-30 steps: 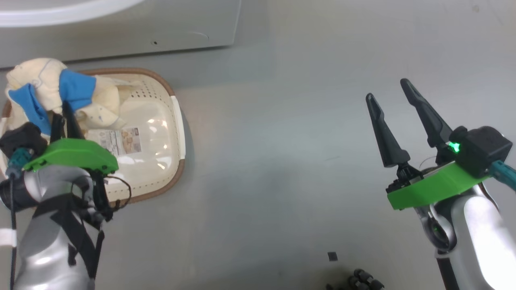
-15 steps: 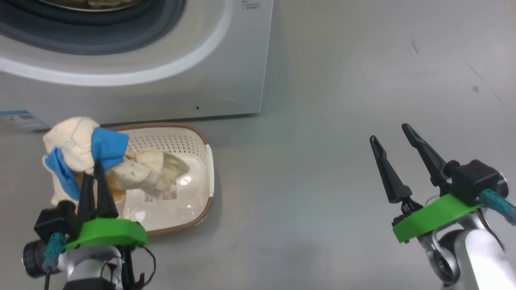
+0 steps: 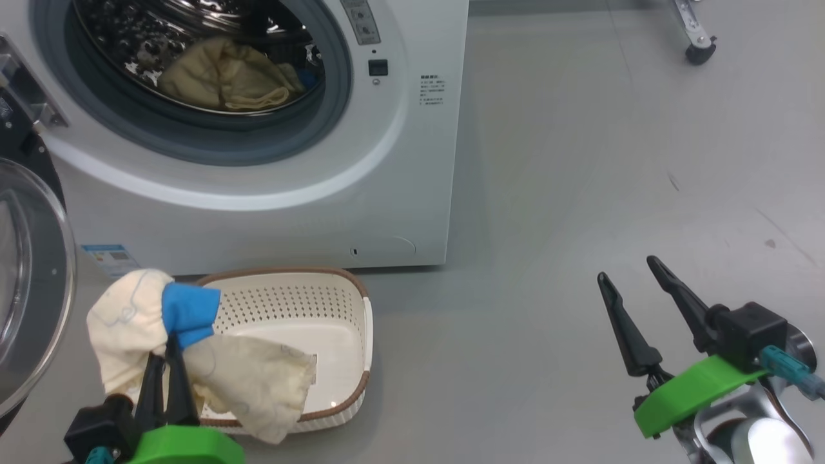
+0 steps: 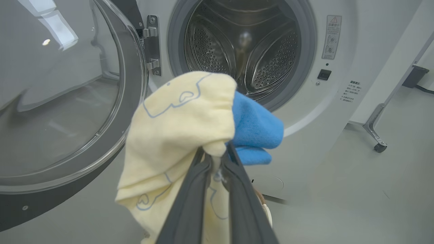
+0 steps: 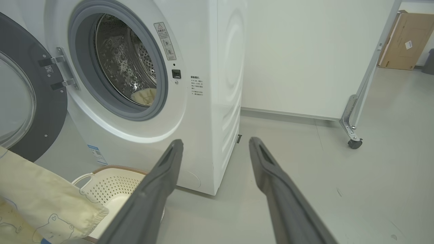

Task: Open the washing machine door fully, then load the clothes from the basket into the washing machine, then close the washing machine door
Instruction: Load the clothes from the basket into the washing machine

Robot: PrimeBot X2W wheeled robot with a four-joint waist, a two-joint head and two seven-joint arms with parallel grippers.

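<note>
Loading step: left fingers (image 4: 190,203) pinched shut on pale cream-yellow garment with blue patch (image 3: 129,322), held up over cream perforated plastic basket (image 3: 290,309), aimed at white front-loading washing machine (image 3: 399,161). Round black-rimmed glass door (image 3: 26,270) stands wide for access. Right fingers (image 3: 622,328) spread, empty, parked aside.
</note>
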